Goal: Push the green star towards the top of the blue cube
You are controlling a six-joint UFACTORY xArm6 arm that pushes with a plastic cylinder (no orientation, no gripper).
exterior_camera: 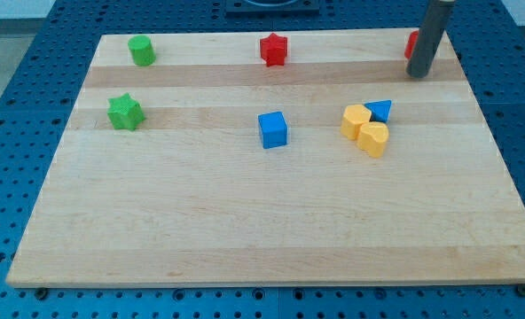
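Note:
The green star (125,112) lies near the view's left edge of the wooden board (245,221). The blue cube (273,129) sits near the board's middle, well to the right of the star. My tip (417,74) rests at the view's top right, far from both the star and the cube. The rod stands in front of a red block (411,43) and hides most of it.
A green round-sided block (142,50) sits at the top left. A red star (273,50) sits at the top middle. Two yellow blocks (357,120) (374,139) and a blue triangle (380,111) cluster right of the cube.

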